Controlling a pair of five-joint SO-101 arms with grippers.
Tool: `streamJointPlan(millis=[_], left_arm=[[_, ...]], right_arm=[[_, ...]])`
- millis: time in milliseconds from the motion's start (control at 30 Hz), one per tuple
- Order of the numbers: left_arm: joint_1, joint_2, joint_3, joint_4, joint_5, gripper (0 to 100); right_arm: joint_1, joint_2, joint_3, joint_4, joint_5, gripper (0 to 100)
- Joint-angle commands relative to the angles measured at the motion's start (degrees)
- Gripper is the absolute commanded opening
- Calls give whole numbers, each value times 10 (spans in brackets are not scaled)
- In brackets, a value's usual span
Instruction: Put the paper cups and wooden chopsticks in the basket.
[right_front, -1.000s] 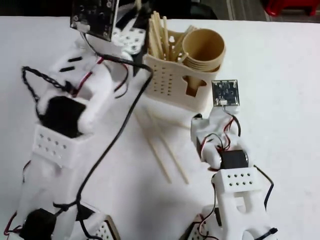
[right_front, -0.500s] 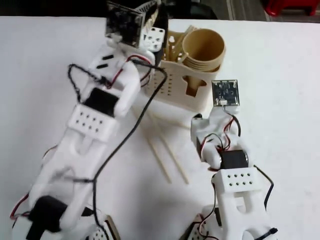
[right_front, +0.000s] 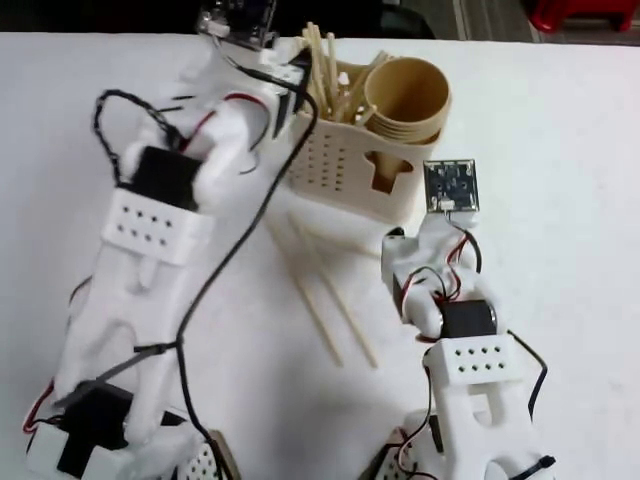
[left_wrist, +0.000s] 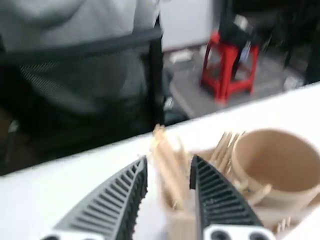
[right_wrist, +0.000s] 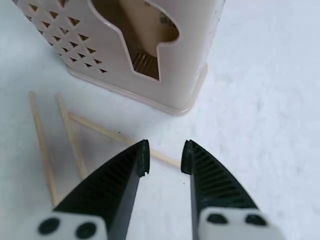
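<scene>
Left end effector (left_wrist: 168, 161) spread by chopsticks (left_wrist: 165, 149) in the basket (right_front: 340, 165); right end effector (right_wrist: 165, 150) spread above a loose chopstick (right_wrist: 100, 131) on the table (right_front: 560, 150).

Your L arm (right_front: 150, 215) is stretched far fwd, elbow nearly straight, wrist up at the far end. L tool (left_wrist: 167, 167): jaws parted, clear gap btwn them. Your R arm (right_front: 455, 330) is folded closer in. R tool (right_wrist: 165, 155) points down, jaws slightly apart.
</scene>
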Motion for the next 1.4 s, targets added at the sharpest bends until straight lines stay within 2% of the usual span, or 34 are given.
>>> streamJointPlan(millis=[0,300,433,500,733,967,1133,1367], left_arm=[[-31,-30,-68,126,-20,154],[-58,-148,-68,293,-19,153],[-86,-196,-19,329,-23,72],[-105,-228,30,321,-24,24],[-159,-385,280,238,-24,28],[-204,-517,549,119,-25,31],[-244,-562,675,80,-75,31],[-294,-593,825,21,-105,31]], right_arm=[[5,-15,-4,-11,-1,119],[3,-11,-4,-11,0,120],[0,-11,-4,-7,32,122],[0,-11,-3,-6,55,122],[-4,-11,2,-6,69,122],[-97,-10,2,53,138,123],[-145,-10,0,83,154,124],[-223,-9,-1,119,154,269]])
